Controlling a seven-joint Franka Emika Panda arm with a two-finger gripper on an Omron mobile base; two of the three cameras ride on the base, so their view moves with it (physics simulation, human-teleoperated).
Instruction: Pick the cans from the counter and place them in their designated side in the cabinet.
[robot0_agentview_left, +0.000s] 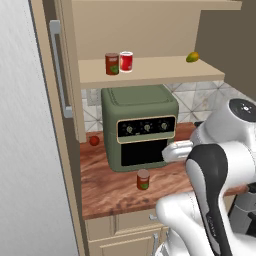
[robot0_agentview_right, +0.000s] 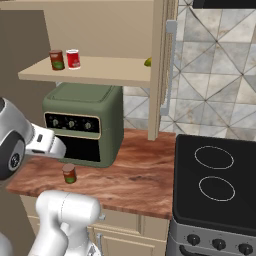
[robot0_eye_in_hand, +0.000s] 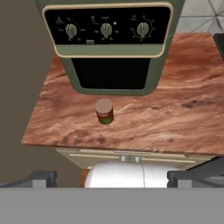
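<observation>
Approach step: gripper (robot0_eye_in_hand: 112, 177) spread wide and empty, brown-red can (robot0_eye_in_hand: 104, 111) below and ahead on counter (robot0_eye_in_hand: 175, 118); next, descent needed.

A green countertop oven (robot0_agentview_left: 140, 127) with three dials stood toward the back, its dark window facing forward. A small red round fruit (robot0_agentview_left: 94, 140) lay just beside its left side. Something yellow-green, perhaps a mango (robot0_agentview_left: 192, 57), sat higher up at the right. A black stovetop (robot0_agentview_right: 215, 182) lay beyond, before grey patterned wall tiles (robot0_agentview_right: 220, 75).
</observation>
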